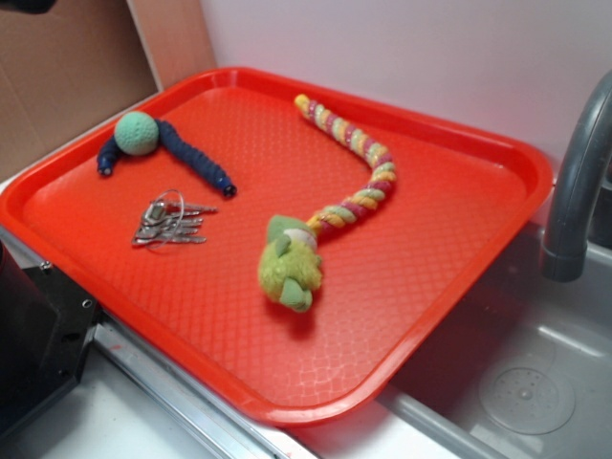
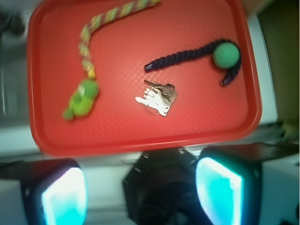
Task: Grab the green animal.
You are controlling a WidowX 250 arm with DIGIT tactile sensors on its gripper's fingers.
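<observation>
Seen from above in the wrist view: gripper (image 2: 140,187) spread wide and empty at the bottom of the frame, its two glowing pads at lower left and lower right, high above the red tray (image 2: 140,143) and not yet over anything.

At left of that view, the green animal (image 2: 82,98), a fuzzy lime head lying on the tray floor left of center, with its braided tail (image 2: 101,23) running up and to the right toward the top edge. In the exterior view, same toy near the middle of the frame, head (image 1: 287,273) toward the tray's near rim, tail curling away to the upper right.

At center, a bunch of keys (image 2: 157,97), near the head but apart from it. At upper right, a teal ball (image 2: 226,54) threaded on a dark blue rope (image 2: 180,58), well apart from the target.

Likely trouble from here: mistaking the ball for the target, both being green. Coming down on the thin tail instead of the head, with the braid slipping free or dragging. Drifting right on the descent and catching the keys. Soft plush squashing or sliding on the smooth tray under an off-center close. Wrist view blurred, so fine alignment hard to judge. Sink and faucet (image 1: 574,182) at far right of the exterior view, clear of the approach.
</observation>
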